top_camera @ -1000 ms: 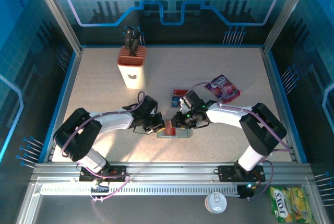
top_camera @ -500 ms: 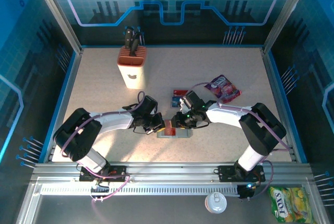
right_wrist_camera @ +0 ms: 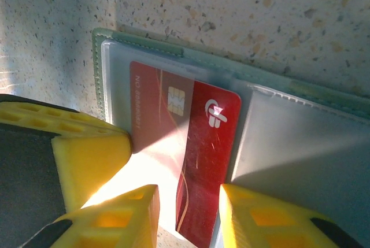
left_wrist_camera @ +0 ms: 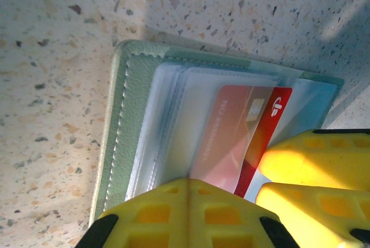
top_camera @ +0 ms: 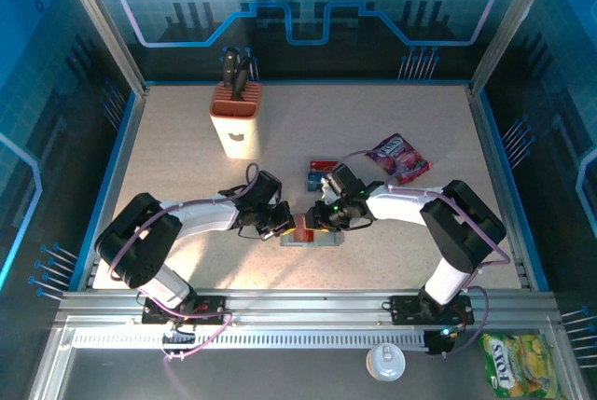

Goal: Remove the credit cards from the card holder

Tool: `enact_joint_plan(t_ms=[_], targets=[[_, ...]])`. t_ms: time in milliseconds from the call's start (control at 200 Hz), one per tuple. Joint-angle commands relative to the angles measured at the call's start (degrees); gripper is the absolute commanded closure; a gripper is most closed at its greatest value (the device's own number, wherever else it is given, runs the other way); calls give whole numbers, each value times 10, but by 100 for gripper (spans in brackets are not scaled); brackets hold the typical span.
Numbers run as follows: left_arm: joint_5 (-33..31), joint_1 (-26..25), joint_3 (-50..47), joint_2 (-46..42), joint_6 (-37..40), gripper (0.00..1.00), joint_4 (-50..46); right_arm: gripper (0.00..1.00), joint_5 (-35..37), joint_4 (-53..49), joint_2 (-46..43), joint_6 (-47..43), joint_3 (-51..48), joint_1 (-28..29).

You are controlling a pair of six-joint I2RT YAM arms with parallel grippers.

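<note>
The right gripper (right_wrist_camera: pixel 188 202) is seen with its yellow fingers (right_wrist_camera: pixel 124 216) parted, and a red chip card (right_wrist_camera: pixel 185 121) is bracketed between them. One finger is set against one long edge of the card, while a bright sliver is left between the other finger and the opposite edge, so no firm pinch can be made out. The end of the card nearest these fingertips is drawn out past the lip of the card holder (left_wrist_camera: pixel 118 126); the far end, where the chip and a white emblem are printed, is laid over the holder's clear sleeves (left_wrist_camera: pixel 165 115), and in the left wrist view part of it appears veiled by plastic. The left gripper (left_wrist_camera: pixel 186 213) is shown with its fingers pressed together, only a thin seam being left between them with the thin edge of the holder's sleeves most likely held in it. Its tips are set down at the near edge of the holder's sleeves, just beside the right gripper's fingers. The holder is spread open and flat on the speckled table (top_camera: pixel 187 167), under both sets of fingertips. Beyond the right fingers, away from the arm bases, loose cards (top_camera: pixel 321 173) in blue and red are laid on the table, apart from the holder. Farther out on that side a purple snack packet (top_camera: pixel 398 158) is found. Well beyond the left fingers a knife block (top_camera: pixel 235 120) is stood upright, dark handles being visible at its top.
</note>
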Motion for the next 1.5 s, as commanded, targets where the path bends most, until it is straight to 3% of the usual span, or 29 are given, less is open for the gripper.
enact_joint_plan(t_ms=[0, 510, 900, 1496], targets=[[-11, -3, -9, 5, 3, 100, -25, 66, -22, 28, 11, 16, -16, -8], [-13, -3, -7, 5, 6, 100, -32, 66, -30, 37, 10, 30, -24, -16], [-11, -3, -4, 8, 6, 100, -33, 69, -74, 110, -1, 76, -44, -20], [-13, -3, -5, 7, 5, 100, -37, 88, -67, 112, -22, 69, -70, -38]])
